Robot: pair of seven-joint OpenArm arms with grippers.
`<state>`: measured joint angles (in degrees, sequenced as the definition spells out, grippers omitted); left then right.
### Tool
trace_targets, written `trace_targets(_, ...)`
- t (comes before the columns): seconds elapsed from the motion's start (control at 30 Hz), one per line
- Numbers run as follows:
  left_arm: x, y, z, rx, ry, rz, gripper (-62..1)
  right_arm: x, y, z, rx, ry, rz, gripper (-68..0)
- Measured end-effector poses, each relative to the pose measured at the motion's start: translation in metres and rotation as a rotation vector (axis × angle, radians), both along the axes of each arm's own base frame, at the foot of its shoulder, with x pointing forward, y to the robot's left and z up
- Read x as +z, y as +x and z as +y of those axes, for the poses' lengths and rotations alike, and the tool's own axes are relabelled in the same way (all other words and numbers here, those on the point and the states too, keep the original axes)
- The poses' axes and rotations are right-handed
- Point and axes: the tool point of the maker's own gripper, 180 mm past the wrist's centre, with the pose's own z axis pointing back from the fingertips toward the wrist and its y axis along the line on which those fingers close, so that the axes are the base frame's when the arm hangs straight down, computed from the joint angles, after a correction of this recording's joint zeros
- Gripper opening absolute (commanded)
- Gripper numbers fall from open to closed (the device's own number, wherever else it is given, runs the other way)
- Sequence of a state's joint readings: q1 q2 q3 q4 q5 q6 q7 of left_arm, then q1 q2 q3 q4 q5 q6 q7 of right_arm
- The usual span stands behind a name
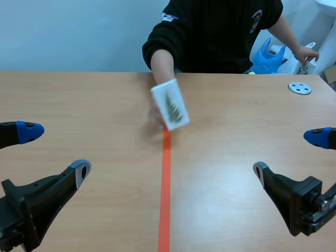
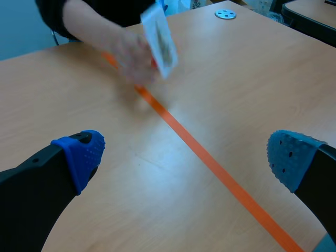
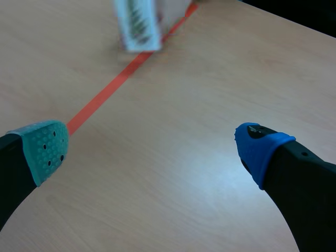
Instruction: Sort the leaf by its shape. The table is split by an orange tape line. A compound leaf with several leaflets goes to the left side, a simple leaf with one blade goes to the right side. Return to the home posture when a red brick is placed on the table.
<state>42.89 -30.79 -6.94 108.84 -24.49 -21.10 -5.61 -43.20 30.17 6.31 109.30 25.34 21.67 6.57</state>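
Observation:
A person's hand [image 1: 157, 113] holds a white card [image 1: 170, 105] with a green leaf of several leaflets printed on it, over the far end of the orange tape line [image 1: 165, 189]. The card [image 2: 159, 40] is blurred and sits far ahead of my left gripper [image 2: 184, 157], which is open and holds nothing. From the right wrist view the card [image 3: 137, 23] is likewise far ahead of my right gripper [image 3: 152, 149], also open with nothing in it. In the scene view the left gripper [image 1: 55, 152] stands low at the left, the right gripper [image 1: 291, 155] low at the right.
The person in a black top [image 1: 215, 31] sits across the table. A grey round disc [image 1: 300, 87] lies at the far right of the table. A blue bag [image 1: 268, 56] is behind the table edge.

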Motion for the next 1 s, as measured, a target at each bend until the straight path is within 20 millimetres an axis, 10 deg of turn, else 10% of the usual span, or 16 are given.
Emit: trace_targets(1.0,0.0001,0.0001,0.0,0.004,-0.003,0.0,1.4,-0.0053,-0.0008,-0.0013,0.004,-0.032,0.02,0.4)
